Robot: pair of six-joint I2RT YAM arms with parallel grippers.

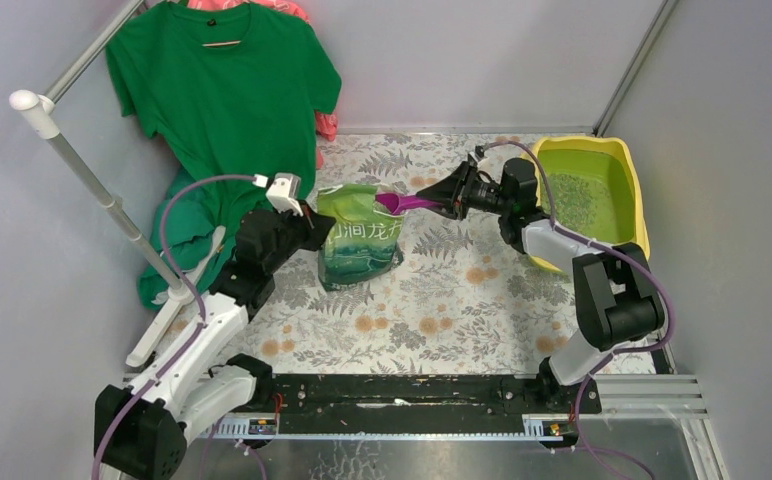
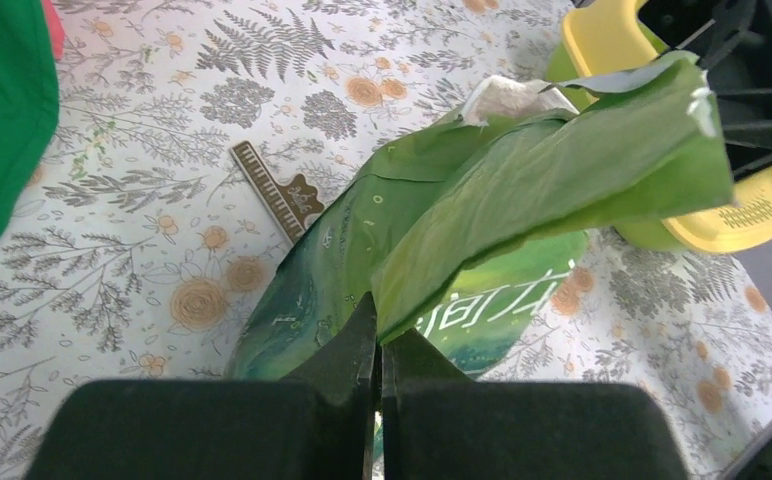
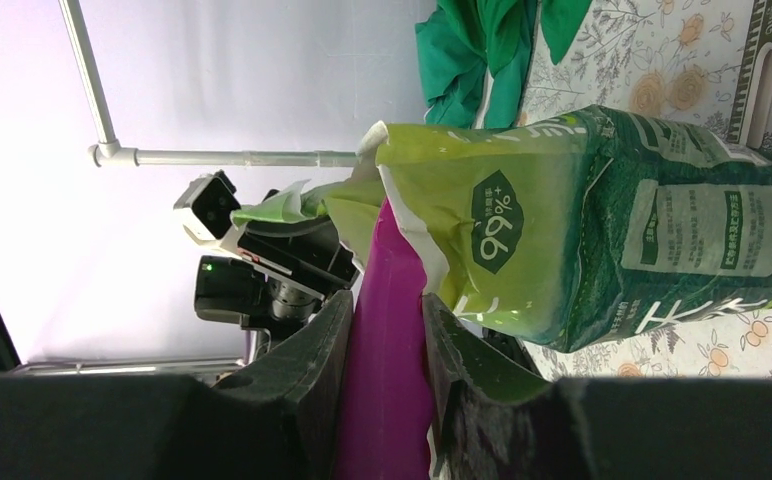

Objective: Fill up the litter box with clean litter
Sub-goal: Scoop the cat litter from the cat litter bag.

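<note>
A glossy green litter bag [image 1: 360, 238] stands mid-table. My left gripper [image 1: 317, 222] is shut on the bag's torn top edge [image 2: 482, 215] and holds its mouth open. My right gripper [image 1: 442, 196] is shut on the handle of a purple scoop [image 1: 399, 203], whose bowl is at the bag's mouth. In the right wrist view the scoop [image 3: 392, 330] goes into the open bag [image 3: 602, 230]. The yellow litter box [image 1: 634, 195] sits at the far right with a thin layer of green litter granules [image 1: 574, 197] inside. Part of the box [image 2: 742, 205] shows in the left wrist view.
A green T-shirt [image 1: 224, 90] hangs from a white rack [image 1: 92, 180] at the far left, with more green cloth heaped below. A small ruler-like card [image 2: 274, 190] lies on the floral tablecloth beside the bag. Grey walls close in the table on three sides.
</note>
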